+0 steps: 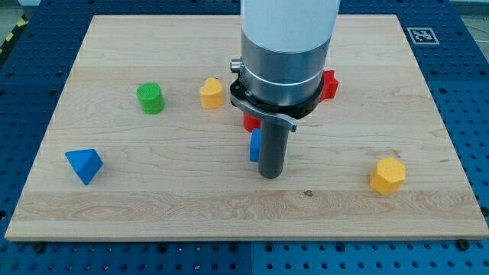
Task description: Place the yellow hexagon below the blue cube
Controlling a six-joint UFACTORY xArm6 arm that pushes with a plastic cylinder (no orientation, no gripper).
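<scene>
Camera view, one moment, listed relative to the blue cube (254, 144), a partly hidden blue block near the middle of the wooden bench (114, 206). Tool: a straight dark rod with no jaws, so nothing is grasped and no grip state applies; my tip (271, 176) rests on the bench just to the view's right of the blue cube and slightly lower, apparently touching its side. Yellow hexagon (388, 176): well apart to the view's right of the blue cube, a little lower. Second yellow block (212, 93): up and to the view's left. Green cylinder (150, 98): farther left, also higher. Blue pyramid (84, 165): far left, slightly lower. Red block (329, 84): up and right, partly hidden behind the arm. Second red piece (249, 121): directly above the blue cube, shape not discernible.
</scene>
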